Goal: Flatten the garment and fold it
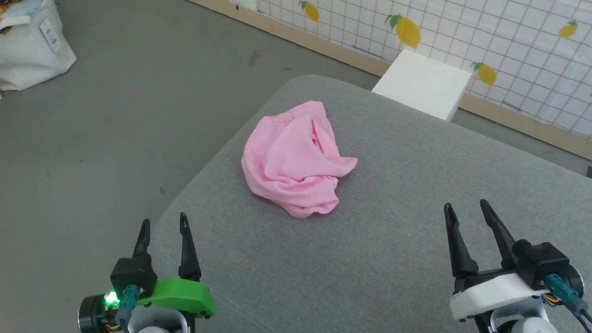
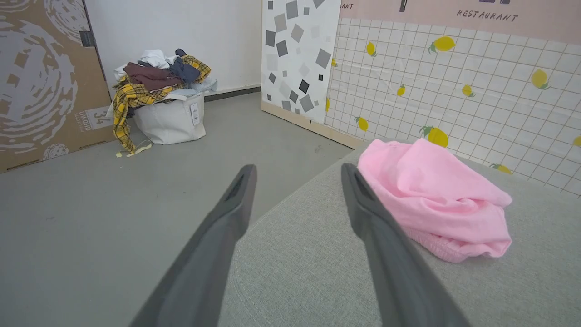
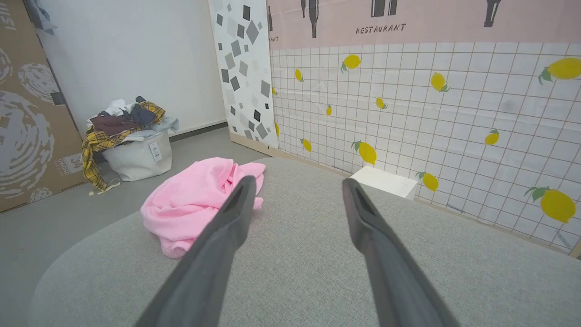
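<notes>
The pink garment (image 1: 296, 159) lies crumpled in a heap on the grey padded table (image 1: 393, 240), near its far left corner. It also appears in the left wrist view, garment (image 2: 431, 200), ahead and to the right of the fingers, and in the right wrist view, garment (image 3: 190, 200), ahead and to the left. My left gripper (image 1: 164, 224) stands open at the table's near left edge, nothing in it. My right gripper (image 1: 465, 207) stands open over the near right of the table, also holding nothing. Both are well short of the garment.
A white box (image 1: 423, 83) stands on the floor beyond the table's far edge, against the lemon-patterned wall (image 1: 508, 41). A white bag of clothes (image 2: 163, 104) sits on the grey floor (image 1: 115, 115) to the left. A cardboard panel (image 2: 41, 77) leans behind it.
</notes>
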Robot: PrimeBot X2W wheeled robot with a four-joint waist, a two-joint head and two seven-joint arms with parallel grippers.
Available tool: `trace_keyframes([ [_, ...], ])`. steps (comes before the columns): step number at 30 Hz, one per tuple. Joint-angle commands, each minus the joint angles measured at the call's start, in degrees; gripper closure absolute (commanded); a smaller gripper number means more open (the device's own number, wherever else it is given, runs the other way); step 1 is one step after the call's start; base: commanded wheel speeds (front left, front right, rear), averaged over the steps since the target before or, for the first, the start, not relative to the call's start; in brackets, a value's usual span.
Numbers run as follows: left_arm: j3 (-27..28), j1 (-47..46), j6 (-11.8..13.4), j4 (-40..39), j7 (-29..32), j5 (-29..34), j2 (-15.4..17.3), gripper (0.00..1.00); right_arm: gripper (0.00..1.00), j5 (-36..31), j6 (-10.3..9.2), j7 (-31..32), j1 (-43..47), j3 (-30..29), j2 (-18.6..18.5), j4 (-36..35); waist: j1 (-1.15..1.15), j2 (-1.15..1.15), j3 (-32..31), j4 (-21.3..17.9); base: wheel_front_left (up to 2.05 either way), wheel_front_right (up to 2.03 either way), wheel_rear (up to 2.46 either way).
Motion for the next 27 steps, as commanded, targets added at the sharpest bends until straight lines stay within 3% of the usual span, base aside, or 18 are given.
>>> trace_keyframes([
  [1,-0.1,0.8,0.6,0.2,-0.7,-0.7,0.4,0.00,0.00,0.5,-0.08,-0.6,-0.2,0.0,0.0,0.1,0.00,0.00,0.2,0.7,0.00,0.00,0.00],
  [4,-0.1,0.4,0.0,0.6,-1.1,-1.5,0.5,0.00,0.00,0.7,-0.08,-0.7,-0.3,0.5,0.0,0.2,0.00,0.00,0.6,1.0,0.00,0.00,0.00],
  [9,-1.3,-4.9,-3.5,2.3,2.3,-5.0,1.0,0.00,0.00,0.0,-0.08,-0.3,-1.4,1.2,0.0,-0.7,0.00,0.00,3.7,0.0,0.00,0.00,0.00],
  [14,-1.6,-15.4,-6.6,6.4,10.4,-9.6,1.3,0.00,0.00,-1.8,-0.09,1.0,-4.2,1.9,0.0,-3.1,0.00,0.00,11.0,-4.1,0.00,0.00,0.00],
  [22,-1.2,-30.8,-9.6,14.6,23.8,-15.8,1.8,0.00,0.00,-3.1,-0.09,2.0,-7.5,2.2,-0.9,-5.1,0.00,0.00,22.2,-12.0,0.00,0.00,0.00],
  [27,-0.3,-35.9,-9.9,19.6,32.8,-19.8,2.4,0.00,0.00,-2.6,-0.09,1.7,-9.6,2.4,-2.0,-5.4,0.00,0.00,26.5,-16.4,0.00,0.00,0.00],
])
